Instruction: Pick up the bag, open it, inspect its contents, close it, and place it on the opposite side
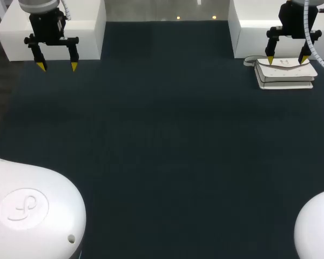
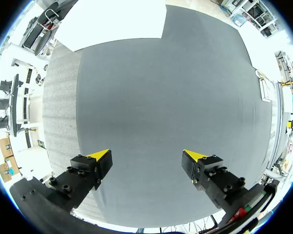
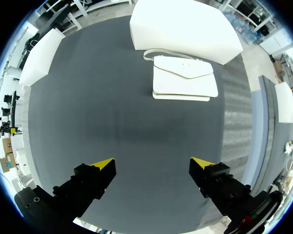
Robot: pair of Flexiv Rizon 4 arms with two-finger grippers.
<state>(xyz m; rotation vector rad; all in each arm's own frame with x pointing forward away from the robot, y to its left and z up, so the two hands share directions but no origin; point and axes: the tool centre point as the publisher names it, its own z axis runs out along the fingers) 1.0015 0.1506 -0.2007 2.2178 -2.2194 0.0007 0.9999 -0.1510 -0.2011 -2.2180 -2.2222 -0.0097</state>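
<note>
A white flap bag (image 1: 286, 73) lies flat on the dark table at the far right, its strap trailing off its left end. My right gripper (image 1: 287, 58) hangs open high above the table, short of the bag, holding nothing. In the right wrist view the bag (image 3: 184, 78) lies well ahead of the open right gripper (image 3: 152, 167), flap shut. My left gripper (image 1: 56, 66) hangs open at the far left, nothing between its fingers. Only bare mat lies beneath the left gripper (image 2: 146, 160) in its own wrist view.
A white block (image 1: 54, 29) stands at the table's back left behind the left gripper. Another white block (image 1: 259, 27) stands at the back right, just behind the bag. The dark mat (image 1: 162, 140) spreads across the middle and front.
</note>
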